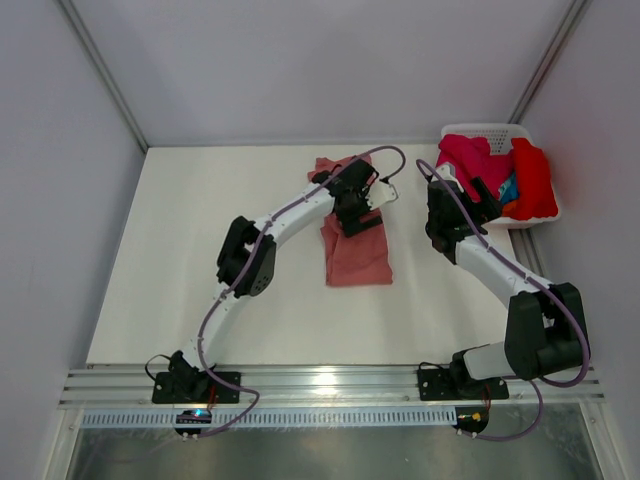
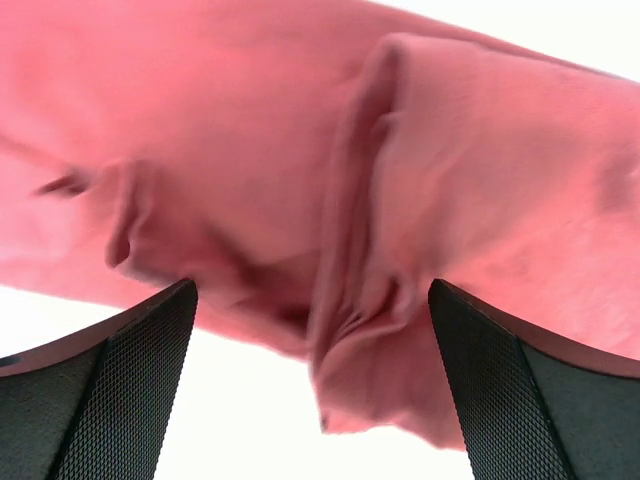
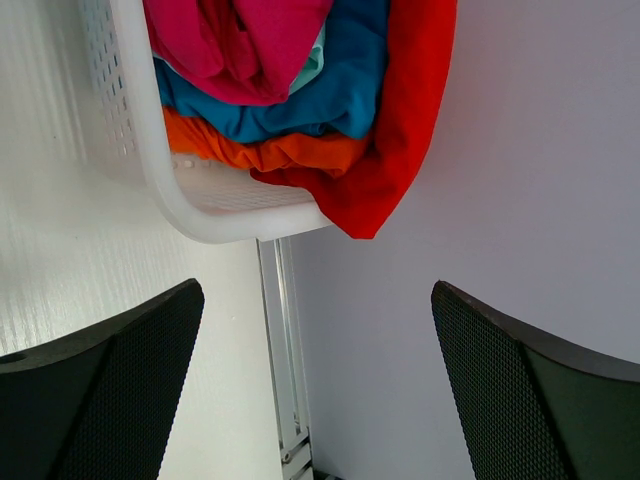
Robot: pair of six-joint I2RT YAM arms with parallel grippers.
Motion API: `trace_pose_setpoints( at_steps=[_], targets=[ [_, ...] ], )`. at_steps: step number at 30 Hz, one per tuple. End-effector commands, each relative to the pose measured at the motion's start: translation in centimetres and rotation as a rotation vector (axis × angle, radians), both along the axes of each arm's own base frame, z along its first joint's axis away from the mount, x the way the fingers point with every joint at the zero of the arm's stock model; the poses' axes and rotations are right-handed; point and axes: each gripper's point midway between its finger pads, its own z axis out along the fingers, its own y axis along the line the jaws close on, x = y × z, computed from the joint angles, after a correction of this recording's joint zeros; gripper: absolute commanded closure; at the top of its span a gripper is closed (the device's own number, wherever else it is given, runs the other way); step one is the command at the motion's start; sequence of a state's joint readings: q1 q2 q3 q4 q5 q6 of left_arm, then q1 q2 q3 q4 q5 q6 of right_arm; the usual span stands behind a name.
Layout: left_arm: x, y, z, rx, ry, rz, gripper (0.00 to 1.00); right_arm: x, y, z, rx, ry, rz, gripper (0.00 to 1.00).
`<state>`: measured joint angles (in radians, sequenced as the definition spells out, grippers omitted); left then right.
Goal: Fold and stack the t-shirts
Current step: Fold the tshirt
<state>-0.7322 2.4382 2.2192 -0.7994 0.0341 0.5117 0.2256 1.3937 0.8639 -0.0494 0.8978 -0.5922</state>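
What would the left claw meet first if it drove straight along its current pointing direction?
The pink t-shirt: it fills the left wrist view just beyond the open left claw. Nothing else shows in between, though the exact gap is hard to judge.

Salmon-pink t-shirt (image 1: pixel 357 255): solid, no print, centre of the top view. Tabletop (image 1: pixel 200 250): off-white. Upper right: white basket (image 1: pixel 495 128), walls in a perforated grid. Inside, all plain: magenta t-shirt (image 3: pixel 240 45), blue t-shirt (image 3: pixel 300 110), orange t-shirt (image 3: pixel 260 152), bright red t-shirt (image 3: pixel 400 120). Arms (image 1: pixel 300 213): white, black joints. Cables (image 1: pixel 388 149): purple. Left pincer (image 2: pixel 312 295), right pincer (image 3: pixel 315 295): black, fingers (image 2: pixel 120 400) with fine mesh texture.
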Motion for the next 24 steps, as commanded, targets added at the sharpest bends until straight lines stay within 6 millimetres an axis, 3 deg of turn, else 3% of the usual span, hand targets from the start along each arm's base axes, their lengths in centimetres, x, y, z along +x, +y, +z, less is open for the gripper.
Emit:
trace_pose_setpoints(
  at_steps=[1,4,9,11,14,15,17,18,20,24],
  targets=[
    [3.4,0.0,9.4,-0.126,-0.252,0.099,0.01,0.2,0.0,2.3,0.033,-0.104,-0.014,0.01],
    [4.0,1.2,13.5,-0.159,-0.345,0.188,0.01,0.5,0.2,2.1,0.05,-0.104,-0.004,0.01],
    [5.0,4.6,17.3,-0.147,-0.481,0.378,0.01,0.6,0.9,1.5,0.1,-0.084,0.027,0.01],
    [4.2,5.3,18.7,-0.188,-0.471,0.42,0.01,0.8,1.7,1.2,0.155,-0.081,0.063,0.01],
    [1.7,5.3,18.1,-0.257,-0.324,0.411,0.01,1.2,3.9,0.3,0.269,-0.054,0.167,0.01],
    [-0.3,3.9,18.7,-0.341,-0.219,0.328,0.01,1.3,4.6,0.0,0.301,-0.042,0.199,0.01],
    [-3.0,3.8,18.4,-0.415,-0.038,0.276,0.01,1.3,6.4,-0.7,0.385,0.004,0.262,0.01],
    [-4.6,3.4,18.0,-0.45,0.057,0.225,0.01,1.6,8.2,-1.4,0.457,0.041,0.339,0.01],
    [-7.7,3.0,18.8,-0.563,0.253,0.131,0.01,1.6,9.9,-1.4,0.531,0.075,0.396,0.01],
    [-10.8,3.5,17.1,-0.627,0.494,0.031,0.01,1.6,15.2,-1.3,0.723,0.177,0.613,0.01]
  ],
)
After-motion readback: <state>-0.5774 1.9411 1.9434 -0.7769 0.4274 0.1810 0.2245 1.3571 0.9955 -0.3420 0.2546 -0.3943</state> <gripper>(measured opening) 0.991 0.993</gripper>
